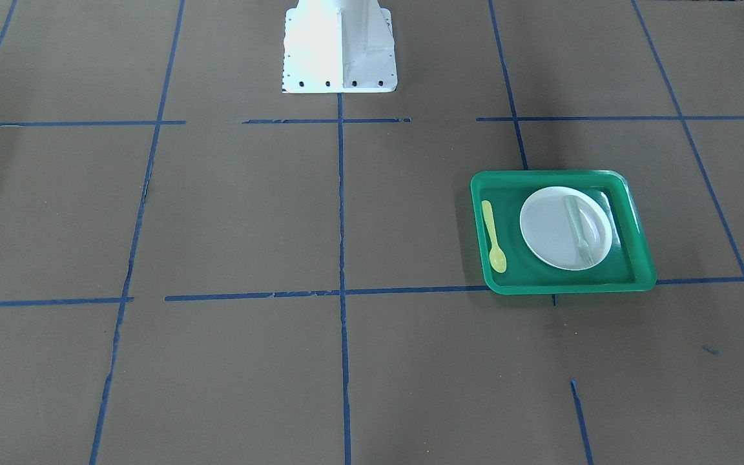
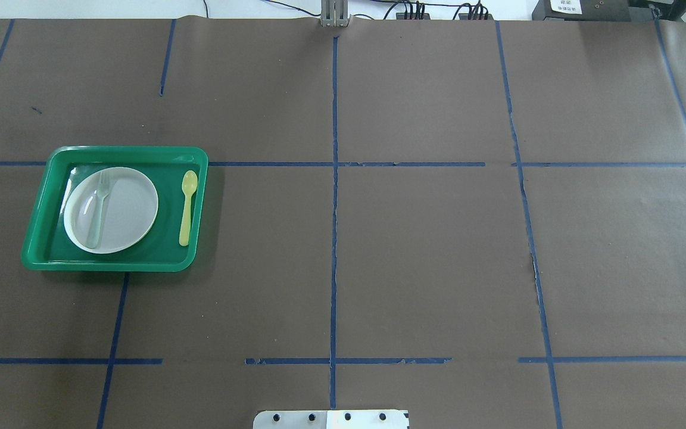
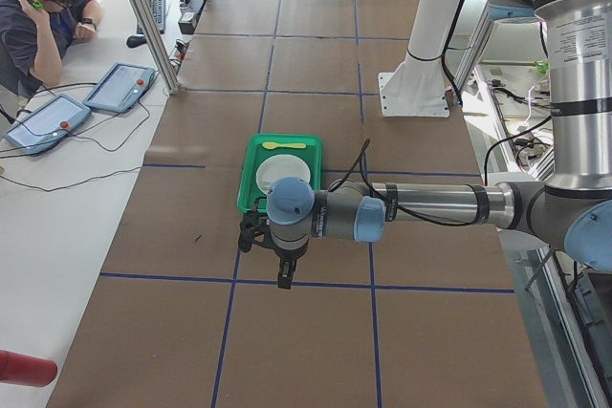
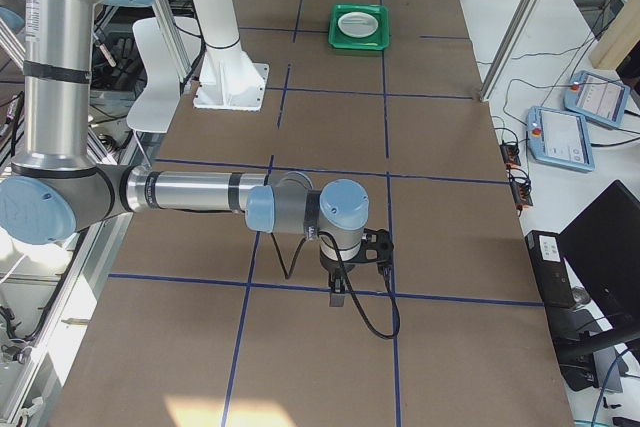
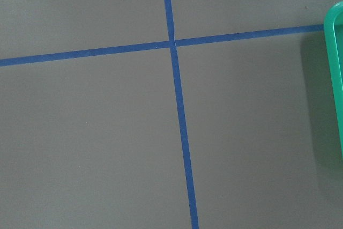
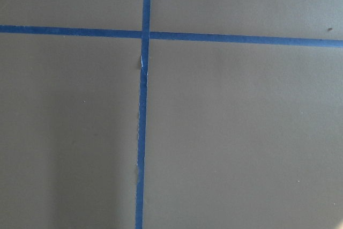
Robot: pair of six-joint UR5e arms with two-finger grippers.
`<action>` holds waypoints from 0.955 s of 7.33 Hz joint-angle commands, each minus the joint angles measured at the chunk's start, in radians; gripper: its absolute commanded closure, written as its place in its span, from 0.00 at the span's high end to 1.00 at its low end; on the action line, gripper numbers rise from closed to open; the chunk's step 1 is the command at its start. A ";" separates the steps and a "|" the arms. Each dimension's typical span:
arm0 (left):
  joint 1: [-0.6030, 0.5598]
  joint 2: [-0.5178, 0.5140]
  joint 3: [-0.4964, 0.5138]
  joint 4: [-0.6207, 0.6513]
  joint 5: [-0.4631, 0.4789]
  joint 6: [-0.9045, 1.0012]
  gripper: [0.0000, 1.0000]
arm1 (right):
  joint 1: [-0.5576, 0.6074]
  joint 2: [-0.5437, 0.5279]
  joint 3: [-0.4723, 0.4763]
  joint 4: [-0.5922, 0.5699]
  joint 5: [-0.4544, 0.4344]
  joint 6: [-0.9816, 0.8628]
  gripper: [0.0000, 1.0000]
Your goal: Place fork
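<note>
On the plate: a slim, pale, translucent plastic fork [image 2: 97,208] is seen lying flat on a round white plastic plate [image 2: 131,208], on the side away from the spoon. Its tines are pointed away from the robot.
Around the plate: a green rectangular plastic tray [image 2: 117,266] is set beneath it. A yellow plastic spoon [image 2: 186,208] is laid on the tray floor beside the plate, not touching it.
Left gripper [image 3: 283,279]: it is held above the brown paper-covered table [image 2: 426,250], near the tray but not over it. Only the tray's rim is caught at the edge of the wrist view. How far it is spread cannot be told, but nothing is held.
Right gripper [image 4: 338,297]: it is hung over a crossing of blue tape lines [image 6: 143,33], well apart from the tray. Its opening cannot be told either.
Task standing: the fork is already on the plate, so the placing is judged done or not yet begun. Which one cannot be settled.
Risk, slipping: if a pick is made, the thin fork could be skidded across the slick plate by a pinch.
Risk, plate: it could be dragged or tipped if the rim is pressed.
Risk, mix-up: the pale fork is hardly set off from the white plate, so a grasp could be misjudged.
</note>
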State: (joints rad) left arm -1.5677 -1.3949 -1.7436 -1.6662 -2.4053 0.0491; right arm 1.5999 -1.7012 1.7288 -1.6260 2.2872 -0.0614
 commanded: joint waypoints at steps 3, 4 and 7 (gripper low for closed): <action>0.000 -0.007 0.003 -0.010 0.003 -0.002 1.00 | 0.000 0.000 0.000 0.000 0.000 0.002 1.00; 0.000 -0.036 -0.014 -0.023 0.002 -0.011 1.00 | 0.000 0.000 0.000 0.000 0.000 0.000 1.00; 0.148 -0.101 -0.100 -0.084 0.061 -0.266 1.00 | 0.000 0.000 0.000 0.000 0.000 0.000 1.00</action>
State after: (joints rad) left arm -1.5119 -1.4829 -1.8031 -1.7102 -2.3838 -0.0855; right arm 1.5999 -1.7012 1.7288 -1.6260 2.2872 -0.0613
